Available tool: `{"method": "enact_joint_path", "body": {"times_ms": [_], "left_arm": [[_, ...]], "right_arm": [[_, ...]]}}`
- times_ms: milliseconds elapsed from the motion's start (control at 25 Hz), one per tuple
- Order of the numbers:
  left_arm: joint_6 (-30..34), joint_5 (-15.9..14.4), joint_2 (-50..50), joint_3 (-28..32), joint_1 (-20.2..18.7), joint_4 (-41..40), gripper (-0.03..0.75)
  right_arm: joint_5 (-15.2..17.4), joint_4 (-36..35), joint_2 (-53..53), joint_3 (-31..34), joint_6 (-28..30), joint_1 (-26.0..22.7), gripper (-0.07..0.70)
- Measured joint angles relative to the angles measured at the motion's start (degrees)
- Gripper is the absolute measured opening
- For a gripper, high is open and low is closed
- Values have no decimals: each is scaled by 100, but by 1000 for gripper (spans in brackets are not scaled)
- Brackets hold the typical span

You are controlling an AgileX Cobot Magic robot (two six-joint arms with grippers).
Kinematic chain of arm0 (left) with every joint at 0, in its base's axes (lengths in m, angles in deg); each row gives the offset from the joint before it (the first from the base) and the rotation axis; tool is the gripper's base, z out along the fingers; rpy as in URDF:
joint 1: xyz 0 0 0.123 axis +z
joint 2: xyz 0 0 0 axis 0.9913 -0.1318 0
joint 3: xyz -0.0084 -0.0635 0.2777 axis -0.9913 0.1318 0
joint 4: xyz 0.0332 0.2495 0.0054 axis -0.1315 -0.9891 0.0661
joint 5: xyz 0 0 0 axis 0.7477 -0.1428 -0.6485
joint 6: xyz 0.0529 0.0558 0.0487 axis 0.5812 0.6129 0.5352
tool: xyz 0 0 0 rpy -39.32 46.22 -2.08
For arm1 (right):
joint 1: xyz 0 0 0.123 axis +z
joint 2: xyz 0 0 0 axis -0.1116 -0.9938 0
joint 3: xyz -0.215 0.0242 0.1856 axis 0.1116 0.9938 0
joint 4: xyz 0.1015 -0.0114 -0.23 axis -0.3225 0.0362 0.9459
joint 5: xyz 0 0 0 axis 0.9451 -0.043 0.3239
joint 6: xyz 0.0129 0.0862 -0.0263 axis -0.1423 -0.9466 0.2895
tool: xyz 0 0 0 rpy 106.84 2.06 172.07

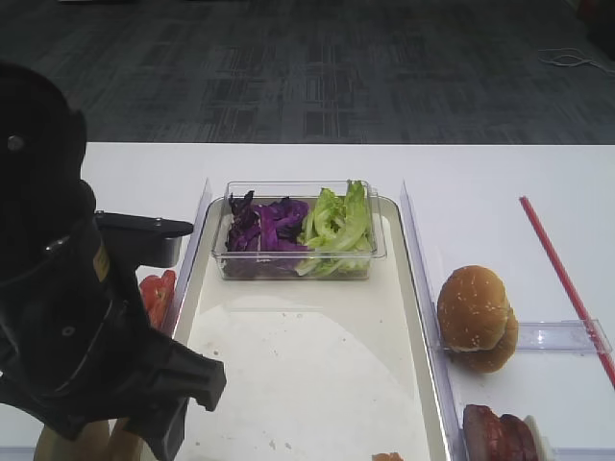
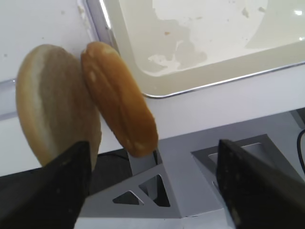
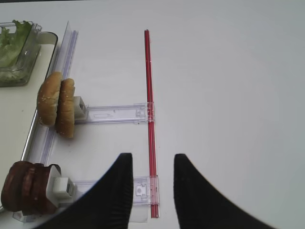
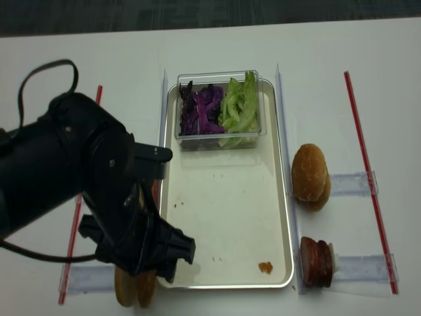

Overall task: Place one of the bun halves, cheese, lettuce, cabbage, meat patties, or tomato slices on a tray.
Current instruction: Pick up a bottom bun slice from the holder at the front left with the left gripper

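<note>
White tabletop — left gripper jaws spread wide above the bun halves, holding nothing.

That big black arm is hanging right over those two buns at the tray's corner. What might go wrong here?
The two bun halves stand on edge, leaning together, so the open left gripper might pinch both or knock one over. They sit close to the table's front edge, so a nudged bun may roll off. The tray rim is near enough to get bumped.

Bulky matte-black left arm, black cable looped behind; tapered black tool fingers.
</note>
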Motion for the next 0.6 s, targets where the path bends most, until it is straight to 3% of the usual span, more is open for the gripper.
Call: {"method": "enact_joint_path", "body": {"times_ms": [600], "left_arm": [[-54, 260, -559, -5, 0, -28, 510]], "right_arm": [[0, 0, 0, 0, 0, 0, 245]]}}
